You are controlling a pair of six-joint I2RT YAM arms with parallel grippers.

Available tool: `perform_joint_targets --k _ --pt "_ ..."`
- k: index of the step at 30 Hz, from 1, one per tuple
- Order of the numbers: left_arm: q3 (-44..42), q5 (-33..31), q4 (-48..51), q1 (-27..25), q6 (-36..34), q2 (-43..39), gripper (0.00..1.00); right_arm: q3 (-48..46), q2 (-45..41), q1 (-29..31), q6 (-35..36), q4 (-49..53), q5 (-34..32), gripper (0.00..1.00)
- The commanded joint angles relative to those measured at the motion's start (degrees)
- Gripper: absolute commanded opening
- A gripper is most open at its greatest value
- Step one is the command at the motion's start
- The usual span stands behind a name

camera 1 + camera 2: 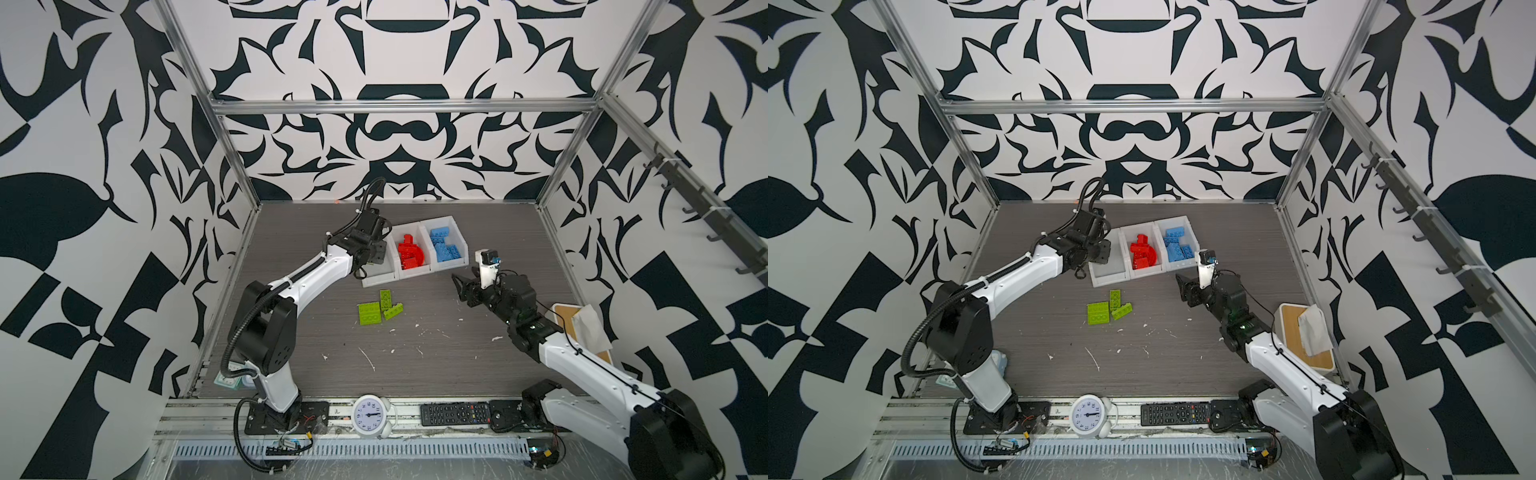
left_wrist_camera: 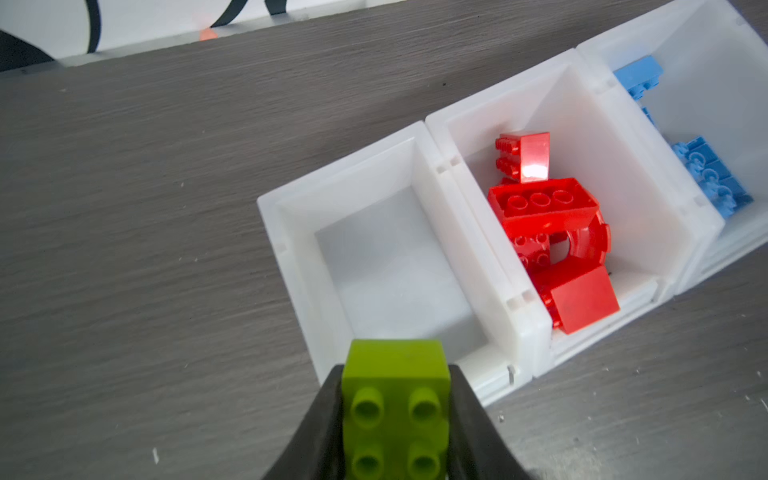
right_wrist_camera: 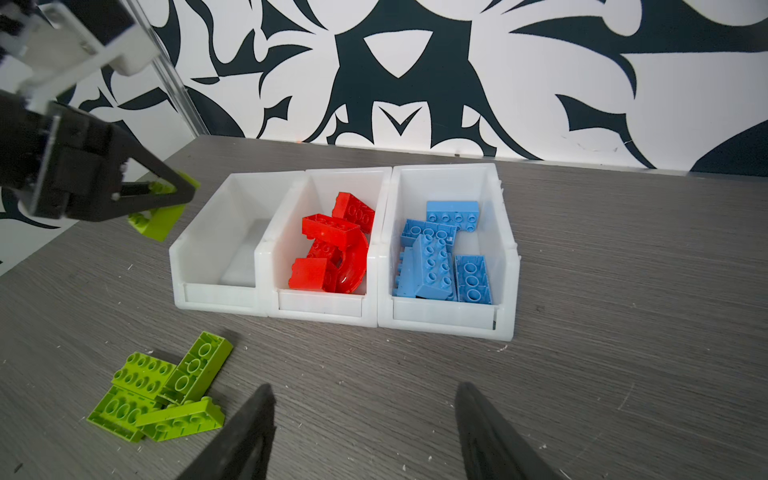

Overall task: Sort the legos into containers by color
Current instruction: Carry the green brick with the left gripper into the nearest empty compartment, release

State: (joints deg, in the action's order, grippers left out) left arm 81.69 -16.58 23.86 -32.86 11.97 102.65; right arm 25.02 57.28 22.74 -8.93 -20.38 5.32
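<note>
My left gripper (image 2: 397, 374) is shut on a lime green lego (image 2: 397, 399) and holds it above the near edge of the empty left container (image 2: 386, 266). In the right wrist view this gripper (image 3: 178, 195) hangs beside that bin (image 3: 216, 291) with the green lego (image 3: 160, 220) in it. The middle container (image 3: 320, 309) holds red legos (image 1: 409, 253). The right container (image 3: 444, 316) holds blue legos (image 1: 446, 245). Four lime green legos (image 1: 380, 307) lie in a small heap on the table in front of the bins. My right gripper (image 1: 457, 282) stands open and holds nothing (image 3: 365, 399).
A white box with a wooden lid (image 1: 582, 328) and a tissue on it sits at the right edge behind my right arm. A round clock (image 1: 371, 415) and a black remote (image 1: 455, 413) lie on the front rail. Small white scraps dot the grey table (image 1: 415, 353).
</note>
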Motion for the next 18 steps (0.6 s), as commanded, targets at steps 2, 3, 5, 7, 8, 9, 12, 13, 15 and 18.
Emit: perform_joint_targets --k 2,3,5,7,8,9,12,13,15,18 --pt "6.54 1.3 0.93 1.21 -4.43 6.03 0.29 1.53 -1.92 0.11 -0.48 -0.73 0.2 0.71" --pt "7.56 1.44 1.27 1.63 -4.49 7.08 0.29 1.53 -2.27 0.11 -0.48 -0.7 0.0 0.71" --pt "8.72 2.01 1.29 2.65 -4.67 9.11 0.29 1.18 -2.93 0.11 -0.38 -0.7 -0.46 0.71" --pt "9.48 3.02 1.31 3.39 -4.92 10.64 0.29 1.28 -3.16 0.11 -0.4 -0.5 -0.57 0.71" --pt "9.94 3.04 1.36 3.71 -5.16 11.48 0.29 1.41 -3.05 0.11 -0.29 -0.45 -0.54 0.71" --pt "10.27 3.02 1.47 3.95 -5.33 11.98 0.3 1.42 -2.92 0.11 -0.3 -0.37 -0.48 0.71" --pt "11.16 3.02 1.98 4.47 -5.61 13.57 0.29 1.56 -2.7 0.11 -0.3 -0.34 -0.17 0.71" --pt "11.15 3.04 1.88 4.65 -5.8 13.91 0.29 1.54 -2.65 0.11 -0.23 -0.35 -0.16 0.71" --pt "10.95 3.46 1.17 4.74 -5.78 14.23 0.3 1.6 -2.61 0.11 -0.3 -0.28 -0.16 0.71" --pt "11.36 4.95 0.99 4.91 -5.74 14.76 0.34 1.62 -2.37 0.11 -0.3 -0.27 -0.15 0.71"
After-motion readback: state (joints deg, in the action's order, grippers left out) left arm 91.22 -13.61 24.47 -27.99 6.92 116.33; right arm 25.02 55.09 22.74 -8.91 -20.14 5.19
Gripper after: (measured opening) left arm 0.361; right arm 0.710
